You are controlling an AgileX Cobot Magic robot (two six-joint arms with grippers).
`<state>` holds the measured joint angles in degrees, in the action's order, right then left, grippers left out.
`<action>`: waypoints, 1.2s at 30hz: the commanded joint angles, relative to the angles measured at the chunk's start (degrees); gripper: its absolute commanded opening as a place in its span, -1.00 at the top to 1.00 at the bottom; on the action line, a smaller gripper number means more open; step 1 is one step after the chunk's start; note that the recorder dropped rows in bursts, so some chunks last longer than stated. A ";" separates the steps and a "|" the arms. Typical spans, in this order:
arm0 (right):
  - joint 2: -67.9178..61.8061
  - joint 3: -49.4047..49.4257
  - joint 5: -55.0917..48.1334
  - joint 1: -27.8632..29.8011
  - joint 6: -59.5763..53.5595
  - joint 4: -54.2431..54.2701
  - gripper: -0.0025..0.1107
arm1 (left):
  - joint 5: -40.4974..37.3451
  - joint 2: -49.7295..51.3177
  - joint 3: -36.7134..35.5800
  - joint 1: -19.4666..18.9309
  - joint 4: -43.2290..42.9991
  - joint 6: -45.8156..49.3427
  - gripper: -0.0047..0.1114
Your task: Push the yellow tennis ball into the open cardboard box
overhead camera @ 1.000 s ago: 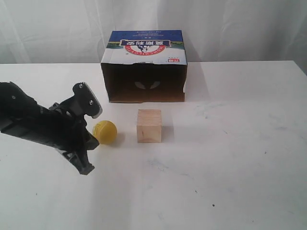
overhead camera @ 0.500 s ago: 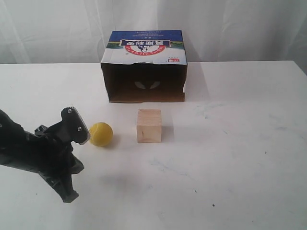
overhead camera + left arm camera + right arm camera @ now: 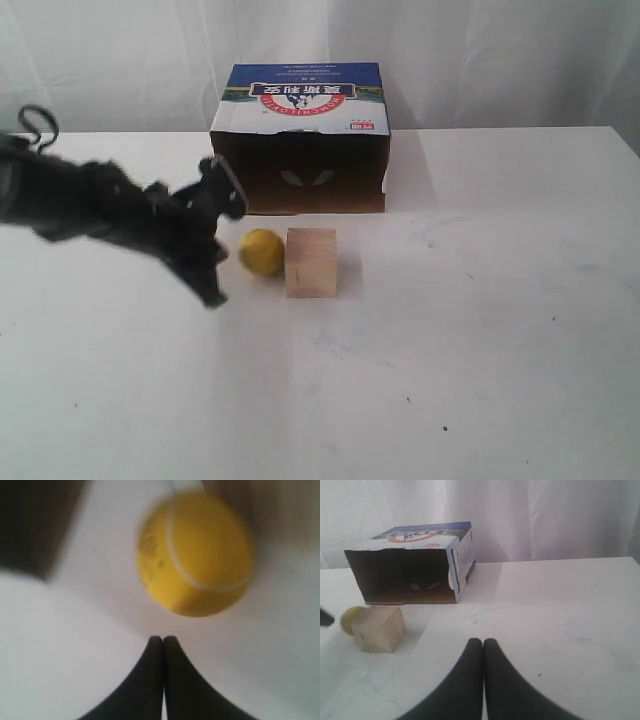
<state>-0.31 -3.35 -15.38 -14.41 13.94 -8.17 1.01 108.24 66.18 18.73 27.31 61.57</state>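
**Ball shoved across to the cube, still outside the box**

Since half a second earlier, we saw the yellow tennis ball (image 3: 261, 252) roll away from the worktop's left edge and a little toward the far edge. The left gripper (image 3: 220, 250) swung up behind it from the near-left part of the white worktop (image 3: 480, 340).

Nearest to us, the right gripper (image 3: 483, 641) showed only in its own wrist view, both fingers pressed together with nothing between them. Farther in, the left gripper was blurred by motion. In its wrist view its jaws also met tip to tip, holding nothing, with the ball just ahead of them and apart.

The ball lay on the worktop at the left face of the pale wooden cube (image 3: 312, 262). Blur kept us from telling whether the two touched.

Beyond both, near the middle of the far edge, stood the open cardboard box (image 3: 300, 150), its dark mouth facing the near edge. The ball sat in front of that mouth, clearly outside it.
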 commanded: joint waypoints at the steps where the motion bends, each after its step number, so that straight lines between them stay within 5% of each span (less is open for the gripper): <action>1: 0.31 -0.20 0.32 0.17 -0.14 -0.63 0.96 | -8.56 -4.49 15.56 -2.20 -5.30 -4.18 0.92; 6: 0.31 -0.20 0.32 0.17 -0.14 -0.63 0.96 | -11.66 -9.21 17.75 -5.65 -6.11 -4.46 0.92; 13: 0.31 -0.20 0.32 0.17 -0.14 -0.63 0.96 | -13.14 -14.40 9.93 -6.02 -7.58 -4.46 0.92; 19: 0.31 -0.20 0.20 0.17 -0.14 -0.63 0.96 | -13.44 -25.41 -3.52 -4.21 -4.96 -7.86 0.92; 26: 0.31 -0.20 0.32 0.17 -0.14 -0.63 0.96 | -18.52 -48.62 -31.93 0.65 9.54 -10.65 0.92; 31: 0.31 -0.20 0.32 0.17 -0.14 -0.63 0.96 | -26.04 -61.63 -41.07 1.37 23.50 -10.65 0.92; 36: 0.31 -0.20 0.18 0.17 -0.14 -0.63 0.96 | -26.59 -70.46 -45.87 1.37 23.94 -10.65 0.92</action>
<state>-0.31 -3.35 -15.38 -14.41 13.94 -8.17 -24.25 40.74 22.20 19.86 49.72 51.38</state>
